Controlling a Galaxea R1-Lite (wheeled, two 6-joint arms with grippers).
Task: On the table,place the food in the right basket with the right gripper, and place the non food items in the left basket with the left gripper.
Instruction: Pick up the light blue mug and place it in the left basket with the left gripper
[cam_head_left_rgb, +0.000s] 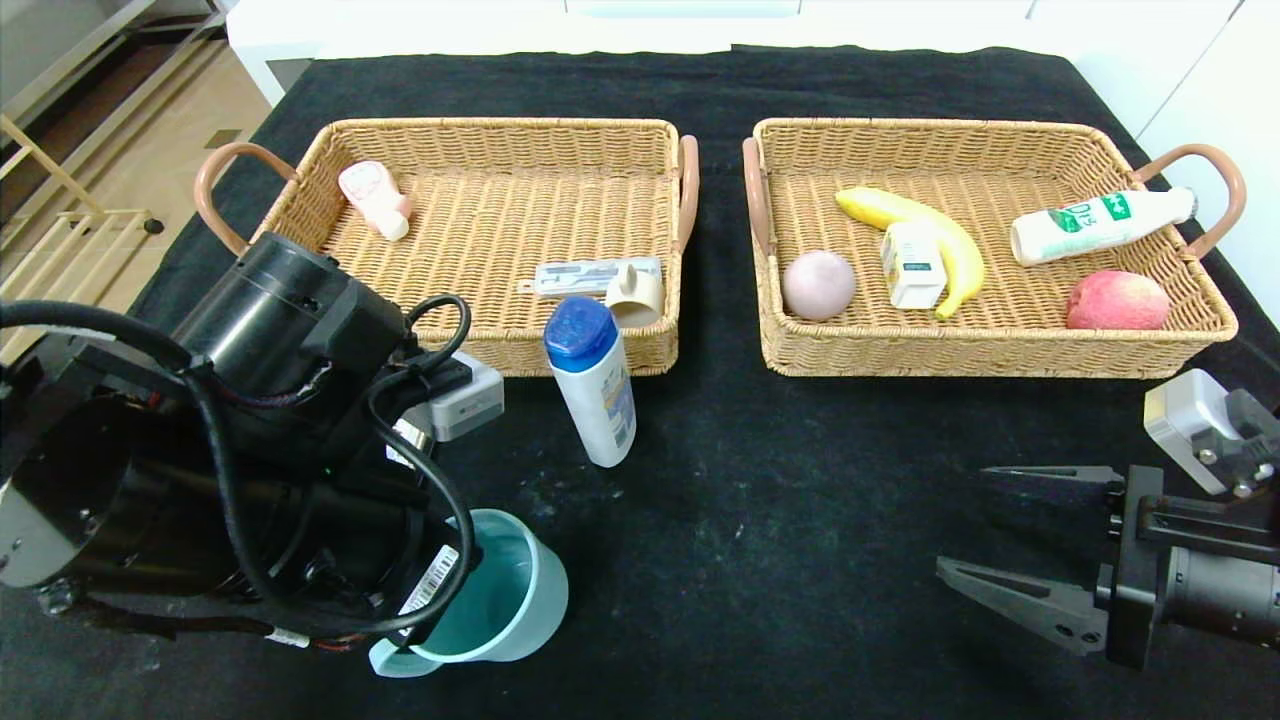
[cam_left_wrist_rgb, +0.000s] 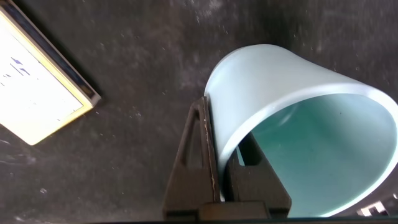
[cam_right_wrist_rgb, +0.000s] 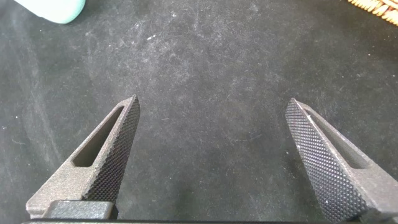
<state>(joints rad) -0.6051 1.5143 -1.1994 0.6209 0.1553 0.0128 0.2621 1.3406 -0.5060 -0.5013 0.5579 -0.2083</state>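
The teal mug (cam_head_left_rgb: 510, 600) is at the near left of the table (cam_head_left_rgb: 780, 500), tipped with its mouth up toward me. My left gripper (cam_left_wrist_rgb: 224, 121) is shut on the mug (cam_left_wrist_rgb: 298, 124), one finger outside the wall and one inside; in the head view the arm hides the jaws. A white bottle with a blue cap (cam_head_left_rgb: 592, 380) stands in front of the left basket (cam_head_left_rgb: 500, 130), which holds a beige cup (cam_head_left_rgb: 637, 293) and a flat box (cam_head_left_rgb: 597, 275). The right basket (cam_head_left_rgb: 940, 130) holds a banana (cam_head_left_rgb: 925, 230), a juice carton (cam_head_left_rgb: 912, 265) and a pale ball (cam_head_left_rgb: 818, 285). My right gripper (cam_head_left_rgb: 962, 518) hovers open over bare cloth at the near right.
A small pink-white bottle (cam_head_left_rgb: 375, 200) lies in the left basket's far corner. The right basket also holds a white bottle with a green label (cam_head_left_rgb: 1095, 225) and a reddish fruit (cam_head_left_rgb: 1117, 300). A flat white object (cam_left_wrist_rgb: 37, 93) shows beside the mug in the left wrist view.
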